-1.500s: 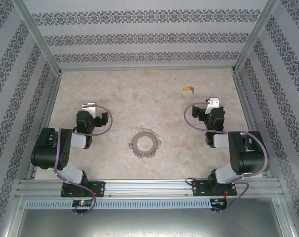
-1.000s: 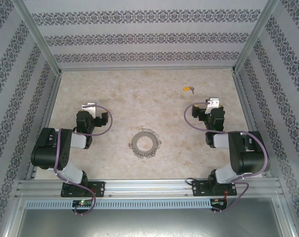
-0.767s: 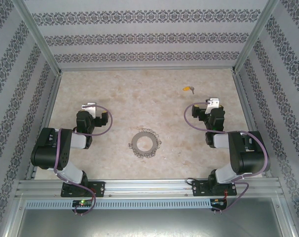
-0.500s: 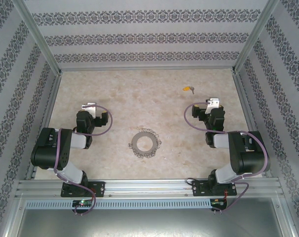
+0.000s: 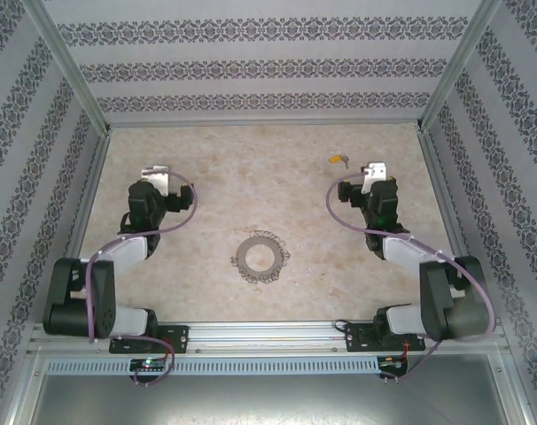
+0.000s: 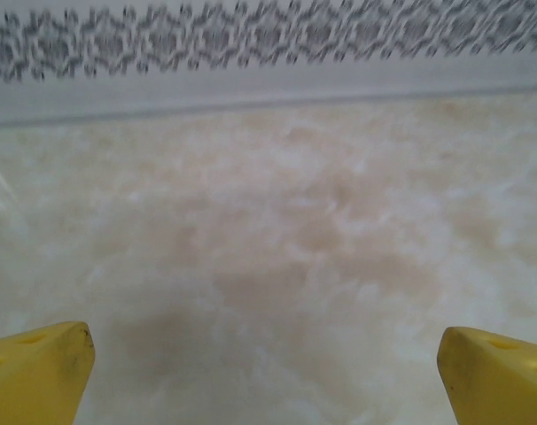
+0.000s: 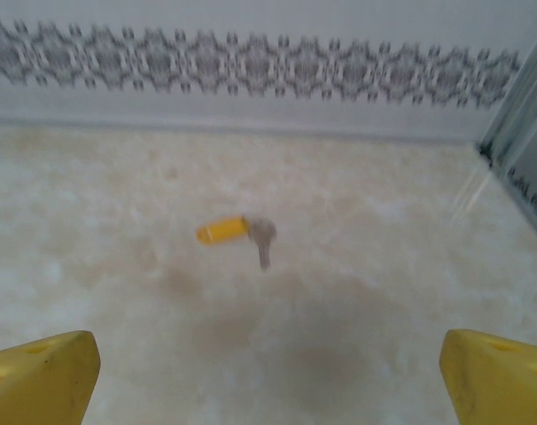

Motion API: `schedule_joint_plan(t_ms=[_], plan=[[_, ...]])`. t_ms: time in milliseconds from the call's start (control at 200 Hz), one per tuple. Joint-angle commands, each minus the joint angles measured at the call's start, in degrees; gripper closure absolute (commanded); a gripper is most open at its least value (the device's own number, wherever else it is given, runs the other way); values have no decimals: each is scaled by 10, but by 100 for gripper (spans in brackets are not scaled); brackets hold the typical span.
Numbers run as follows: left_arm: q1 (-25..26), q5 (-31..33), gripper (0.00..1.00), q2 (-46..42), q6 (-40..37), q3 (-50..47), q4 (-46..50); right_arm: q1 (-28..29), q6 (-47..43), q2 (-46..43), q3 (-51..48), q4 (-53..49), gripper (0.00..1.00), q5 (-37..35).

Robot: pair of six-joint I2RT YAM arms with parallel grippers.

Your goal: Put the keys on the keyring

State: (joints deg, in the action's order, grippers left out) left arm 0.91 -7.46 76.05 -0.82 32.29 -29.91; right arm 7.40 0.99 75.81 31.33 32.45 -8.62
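A tiny silver key (image 5: 339, 160) with a yellow tag beside it lies on the table at the back right. It also lies ahead of my right gripper (image 7: 268, 376) in the right wrist view, key (image 7: 237, 233), with bare table between us. The right gripper (image 5: 375, 170) is open, its yellow fingertips (image 7: 38, 372) wide apart. The grey lacy keyring (image 5: 260, 257) lies flat in the middle of the table, between both arms. My left gripper (image 5: 156, 177) is open over bare table at the left, yellow fingertips (image 6: 34, 372) far apart.
Patterned walls (image 5: 268, 66) and aluminium posts (image 5: 69, 62) enclose the beige marbled table (image 5: 251, 186) on three sides. A metal rail (image 5: 268, 336) runs along the near edge at the arm bases. The back wall (image 6: 268, 53) stands not far ahead of the left gripper.
Both arms have reached forward toward the back wall. The right gripper has come closer to the key. The keyring and key have not moved.
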Motion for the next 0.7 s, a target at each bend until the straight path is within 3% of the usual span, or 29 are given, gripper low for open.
schedule_joint_plan(t_ms=[0, 100, 195, 290, 435, 694], plan=[[24, -29, 0, -39, 34, 53, 144, 9, 56, -19, 84, -150, 2, -72], [56, -4, 0, -49, 105, 128, 253, 11, 106, 22, 197, -303, 2, -89], [86, -18, 0, -30, 157, 210, 368, 15, 112, 81, 303, -410, 2, -75], [123, -16, 0, 8, 163, 282, 483, 28, 111, 107, 339, -415, 2, -60], [155, -73, 0, 66, 191, 336, 566, 31, 149, 150, 401, -470, 2, -34], [244, -66, 0, 138, 171, 400, 756, 56, 172, 173, 440, -529, 2, 26]])
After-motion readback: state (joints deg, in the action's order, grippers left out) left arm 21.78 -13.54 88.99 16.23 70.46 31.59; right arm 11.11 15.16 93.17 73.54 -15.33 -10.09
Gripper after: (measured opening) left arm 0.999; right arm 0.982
